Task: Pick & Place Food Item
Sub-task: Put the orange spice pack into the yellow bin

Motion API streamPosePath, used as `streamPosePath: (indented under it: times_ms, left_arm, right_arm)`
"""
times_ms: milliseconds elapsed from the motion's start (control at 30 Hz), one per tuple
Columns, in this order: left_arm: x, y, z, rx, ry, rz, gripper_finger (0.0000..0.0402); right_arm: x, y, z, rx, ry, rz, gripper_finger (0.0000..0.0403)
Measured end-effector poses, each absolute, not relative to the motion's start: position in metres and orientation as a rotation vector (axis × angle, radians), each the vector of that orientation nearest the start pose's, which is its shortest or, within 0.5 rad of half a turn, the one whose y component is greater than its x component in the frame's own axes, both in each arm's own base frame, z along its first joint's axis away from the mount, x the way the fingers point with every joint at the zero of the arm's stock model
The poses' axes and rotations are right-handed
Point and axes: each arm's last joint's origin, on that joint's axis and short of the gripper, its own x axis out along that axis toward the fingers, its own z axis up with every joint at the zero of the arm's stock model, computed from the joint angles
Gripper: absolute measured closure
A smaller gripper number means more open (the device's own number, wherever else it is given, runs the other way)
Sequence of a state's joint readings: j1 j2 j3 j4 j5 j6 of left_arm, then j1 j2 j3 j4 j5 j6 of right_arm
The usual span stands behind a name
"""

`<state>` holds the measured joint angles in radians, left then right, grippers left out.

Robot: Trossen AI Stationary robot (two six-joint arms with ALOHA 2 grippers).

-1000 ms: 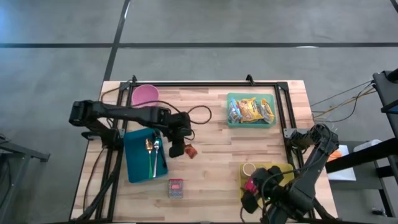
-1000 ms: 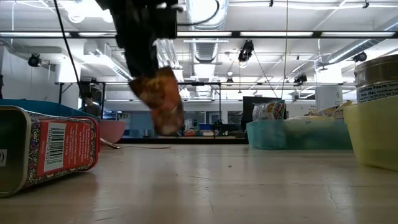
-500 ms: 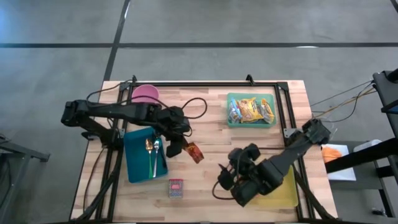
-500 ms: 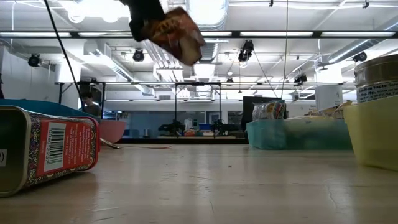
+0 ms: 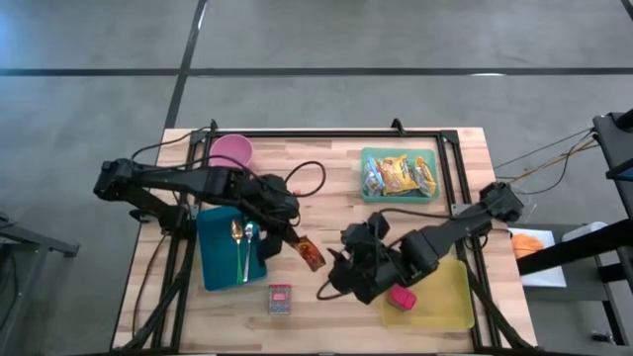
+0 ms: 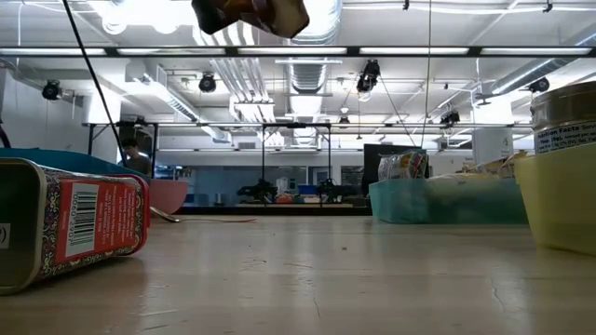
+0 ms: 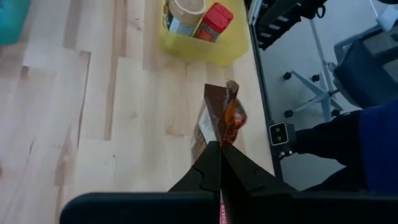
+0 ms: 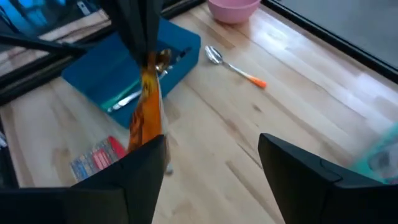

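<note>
Left claw (image 5: 293, 237) clamped on snack packet (image 5: 312, 253) above the surface; right claw (image 5: 336, 282), at its 4 o'clock, apart. Risk: mistimed handover drops packet.

My left arm reaches across the table's middle, its left gripper (image 5: 296, 240) clamped tight and raised off the surface. My right arm stretches in from the right edge, its right gripper (image 5: 341, 281) facing the left one, fingers (image 8: 297, 180) spread apart.
</note>
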<state>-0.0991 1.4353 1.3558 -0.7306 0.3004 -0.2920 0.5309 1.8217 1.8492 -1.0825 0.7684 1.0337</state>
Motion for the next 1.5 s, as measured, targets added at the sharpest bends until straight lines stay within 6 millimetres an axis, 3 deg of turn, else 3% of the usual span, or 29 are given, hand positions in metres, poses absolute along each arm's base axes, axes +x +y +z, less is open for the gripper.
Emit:
streamPosePath:
  times_ms: [300,567,700,933,1500]
  left_arm:
    - [0.298,-0.042,0.334,-0.335,0.87,-0.257,0.0401]
    - [0.298,-0.042,0.332,-0.32,0.874,-0.259,0.0401]
    - [0.298,-0.042,0.332,-0.31,0.873,-0.264,0.0401]
    - [0.298,-0.043,0.332,-0.311,0.874,-0.282,0.0401]
    - [0.3,-0.048,0.336,-0.295,0.836,-0.336,0.0401]
  right_arm:
    - [0.354,0.15,0.354,0.434,0.678,-0.441,0.0141]
    - [0.363,0.136,0.357,0.428,0.668,-0.421,0.0044]
    - [0.368,0.139,0.36,0.394,0.637,-0.358,0.0018]
    - [0.369,0.137,0.365,0.344,0.622,-0.335,0.0014]
    - [0.384,0.12,0.344,0.345,0.673,-0.368,0.0014]
